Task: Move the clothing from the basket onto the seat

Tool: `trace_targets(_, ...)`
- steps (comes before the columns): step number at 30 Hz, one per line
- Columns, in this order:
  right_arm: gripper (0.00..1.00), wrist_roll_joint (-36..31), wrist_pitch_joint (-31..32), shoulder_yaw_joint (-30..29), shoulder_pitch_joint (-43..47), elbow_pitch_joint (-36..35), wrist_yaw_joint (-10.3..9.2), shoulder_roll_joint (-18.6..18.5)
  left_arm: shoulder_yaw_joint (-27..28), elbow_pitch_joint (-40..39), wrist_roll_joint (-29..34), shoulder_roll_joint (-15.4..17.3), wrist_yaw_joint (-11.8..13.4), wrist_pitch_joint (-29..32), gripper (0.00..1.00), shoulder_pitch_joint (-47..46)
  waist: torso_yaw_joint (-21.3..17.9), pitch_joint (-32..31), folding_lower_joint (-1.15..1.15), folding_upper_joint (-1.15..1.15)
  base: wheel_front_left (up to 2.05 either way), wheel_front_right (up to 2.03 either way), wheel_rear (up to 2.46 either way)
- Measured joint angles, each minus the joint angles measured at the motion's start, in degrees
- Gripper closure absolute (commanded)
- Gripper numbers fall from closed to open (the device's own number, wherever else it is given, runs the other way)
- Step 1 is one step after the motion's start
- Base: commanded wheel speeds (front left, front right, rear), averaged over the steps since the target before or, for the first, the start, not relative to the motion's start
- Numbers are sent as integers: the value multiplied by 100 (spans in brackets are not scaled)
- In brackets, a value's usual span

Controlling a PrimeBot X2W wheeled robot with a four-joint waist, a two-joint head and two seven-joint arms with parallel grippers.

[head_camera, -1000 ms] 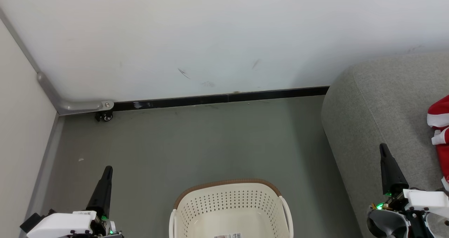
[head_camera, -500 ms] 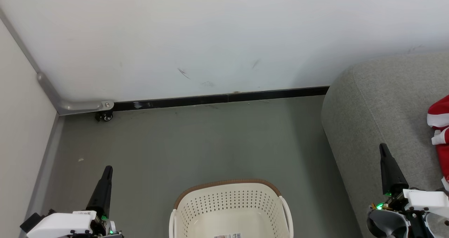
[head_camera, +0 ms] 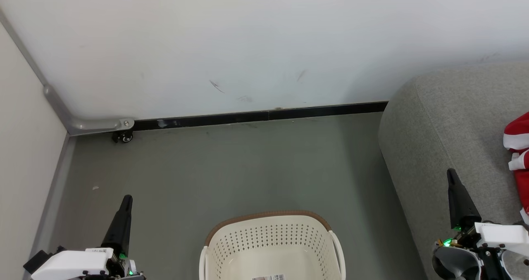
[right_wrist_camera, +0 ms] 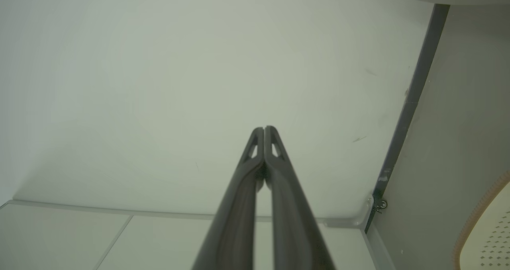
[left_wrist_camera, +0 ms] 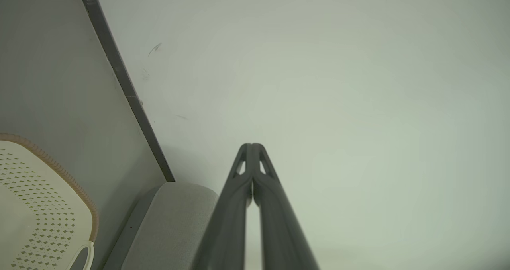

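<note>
Red clothing (head_camera: 519, 130) on seat (head_camera: 446, 119), head view.

Count: one laundry basket (head_camera: 268, 214), one grey sofa (head_camera: 446, 123), one small caster (head_camera: 123, 137) by the wall, two grippers (left gripper (head_camera: 127, 199), right gripper (head_camera: 451, 173)), and seemingly one red-and-white garment (head_camera: 518, 148), cropped at the edge, possibly more.

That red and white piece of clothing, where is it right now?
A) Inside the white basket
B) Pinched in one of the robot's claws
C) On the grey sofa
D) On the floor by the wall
C: the red and white clothing lies on the grey sofa at the right edge of the head view, while the part of the basket that shows has no clothing in it.
</note>
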Motion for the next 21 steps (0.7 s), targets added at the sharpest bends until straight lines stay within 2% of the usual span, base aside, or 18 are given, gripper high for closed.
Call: trace_targets(21,100,0,0,1,0,-1,0,0,1,-5,0,0,0,0,100,0,0,1,0,0,0,0,0)
